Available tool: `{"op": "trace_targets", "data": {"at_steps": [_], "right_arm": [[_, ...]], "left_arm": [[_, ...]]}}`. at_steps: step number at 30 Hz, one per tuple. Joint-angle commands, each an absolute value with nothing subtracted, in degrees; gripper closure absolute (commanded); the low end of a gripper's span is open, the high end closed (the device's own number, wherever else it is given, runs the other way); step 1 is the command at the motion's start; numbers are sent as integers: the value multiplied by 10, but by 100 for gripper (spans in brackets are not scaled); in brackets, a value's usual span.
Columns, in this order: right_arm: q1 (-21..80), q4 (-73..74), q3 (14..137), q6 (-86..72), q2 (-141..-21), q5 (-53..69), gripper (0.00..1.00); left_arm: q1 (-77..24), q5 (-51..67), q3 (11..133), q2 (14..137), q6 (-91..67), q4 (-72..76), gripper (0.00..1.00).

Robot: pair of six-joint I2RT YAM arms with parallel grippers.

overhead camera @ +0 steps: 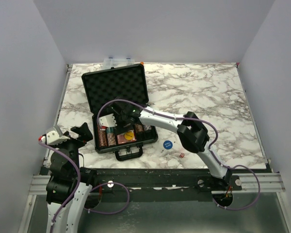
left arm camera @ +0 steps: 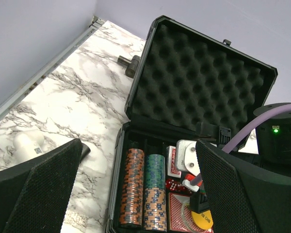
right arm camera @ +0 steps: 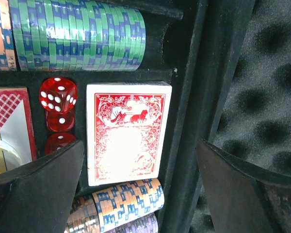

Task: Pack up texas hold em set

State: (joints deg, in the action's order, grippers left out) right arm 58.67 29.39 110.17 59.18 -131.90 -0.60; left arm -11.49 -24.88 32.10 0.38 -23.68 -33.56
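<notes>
While the foam-lined briefcase (overhead camera: pixel 115 90) lies open on the marble counter (overhead camera: pixel 208 97), the left gripper (left arm camera: pixel 138 145) and right gripper (right arm camera: pixel 140 165) gape wide, empty.
The right gripper hovers over its red-backed deck (right arm camera: pixel 128 131), beside translucent red dice (right arm camera: pixel 58 94) and ribbed chip rows (right arm camera: pixel 77 34).

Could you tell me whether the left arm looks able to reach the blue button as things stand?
Probably not easily: the blue button lies on the table past the open briefcase, on its right side, with the right arm close beside it.

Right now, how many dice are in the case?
3, lined up beside the card deck: top die, middle die, bottom die. The finger may hide more.
</notes>
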Motion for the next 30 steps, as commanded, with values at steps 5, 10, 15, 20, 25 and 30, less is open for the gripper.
{"op": "trace_targets", "data": {"at_steps": [5,10,15,20,25,30], "right_arm": [[589,273,1077,589,-1257,-45,0],[589,201,1033,556,-1207,-79,0],[589,84,984,438,-1148,-102,0],[589,46,979,204,-1112,-123,0],[589,6,926,14,-1091,-147,0],[589,-63,866,-131,-1079,-146,25]], "left_arm": [[-115,-238,315,-10,-227,-330,1],[-115,-239,315,-7,-226,-330,1],[-115,-236,316,-5,-226,-329,1],[-115,-232,315,-5,-226,-330,1],[-115,-232,315,11,-226,-329,1],[-115,-231,315,9,-225,-330,1]]}}
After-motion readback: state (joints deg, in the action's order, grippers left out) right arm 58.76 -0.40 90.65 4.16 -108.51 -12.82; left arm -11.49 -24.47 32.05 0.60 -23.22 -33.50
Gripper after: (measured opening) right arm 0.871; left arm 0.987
